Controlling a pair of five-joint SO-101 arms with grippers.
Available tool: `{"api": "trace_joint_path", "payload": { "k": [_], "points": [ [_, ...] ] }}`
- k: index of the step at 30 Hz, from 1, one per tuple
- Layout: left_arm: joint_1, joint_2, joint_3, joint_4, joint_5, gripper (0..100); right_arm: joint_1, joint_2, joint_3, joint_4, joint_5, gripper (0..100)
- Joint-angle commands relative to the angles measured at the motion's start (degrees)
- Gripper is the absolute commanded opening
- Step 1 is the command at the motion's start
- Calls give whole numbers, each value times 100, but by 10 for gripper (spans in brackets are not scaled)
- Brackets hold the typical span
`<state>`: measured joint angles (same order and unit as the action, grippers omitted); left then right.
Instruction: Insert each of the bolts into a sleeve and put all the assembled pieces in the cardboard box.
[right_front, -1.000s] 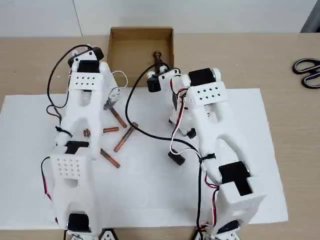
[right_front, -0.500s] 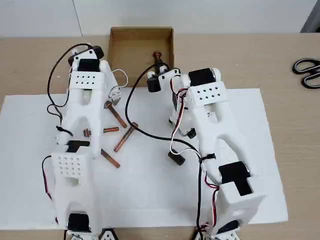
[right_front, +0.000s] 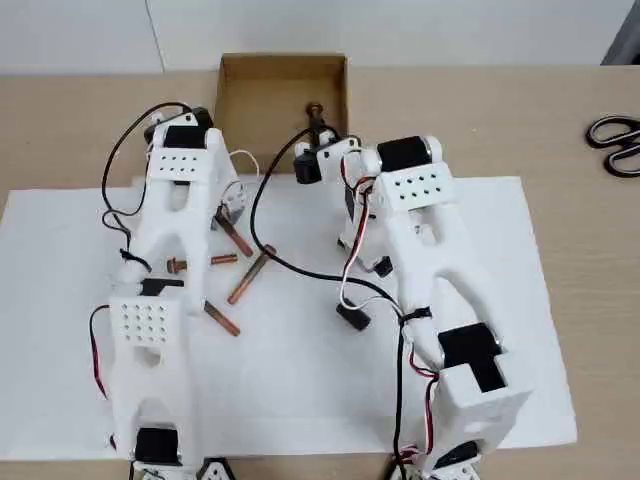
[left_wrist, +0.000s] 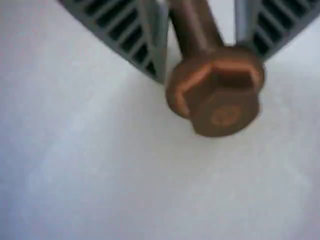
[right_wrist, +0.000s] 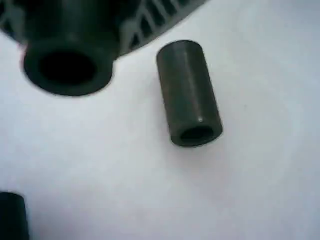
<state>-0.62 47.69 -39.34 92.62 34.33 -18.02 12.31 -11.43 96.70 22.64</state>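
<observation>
Your left arm has swung a little toward 3 o'clock over the last second, and the left pincer (right_front: 229, 203) has come down over the head end of the bolt (right_front: 240, 240) it was hovering beside. In the left wrist view the ribbed jaws stand narrow on either side of the shank. A sliver of paper shows between the shank and one jaw, so you likely have it straddled but not yet clamped. The swing has not uncovered the full length of a bolt that the arm was partly hiding. It is one of four loose bolts (right_front: 200, 262) lying toward 9 o'clock.

Your right arm has not moved. The right pincer (right_wrist: 75, 35) holds a sleeve (right_wrist: 67, 67) with its bore open. You are set up for an insertion once the bolt is gripped and lifted.

Two loose sleeves (right_front: 382, 266) lie on the white sheet (right_front: 300, 390) just beside the right arm. The cardboard box (right_front: 245, 100) sits at 12 o'clock. A copper-headed piece (right_front: 315, 109) at its 3 o'clock side looks like an assembled one, though the arm partly hides it.

The sheet covers the middle of a pale wooden worktop (right_front: 560, 90). Scissors (right_front: 615, 140) lie at 2 o'clock, and a plain wall (right_front: 400, 30) runs behind.
</observation>
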Motion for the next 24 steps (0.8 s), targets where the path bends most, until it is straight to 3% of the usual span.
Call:
{"api": "trace_joint_path", "payload": {
  "k": [1, 5, 16, 19, 24],
  "points": [
    [-26, 35, -136, 44, 18, 91, 40, -356, -26, 31, 0, 9],
    [-26, 62, -136, 44, 18, 1, 40, -356, -35, 31, 9, 9],
    [-9, -35, -277, 308, -9, 5, 40, -444, -70, 66, -35, 9],
    [44, -167, -655, 791, -18, 5, 40, -857, -70, 84, -44, 9],
    [44, -826, -848, 791, -62, 5, 31, -1789, -26, 110, -70, 7]
  ]
}}
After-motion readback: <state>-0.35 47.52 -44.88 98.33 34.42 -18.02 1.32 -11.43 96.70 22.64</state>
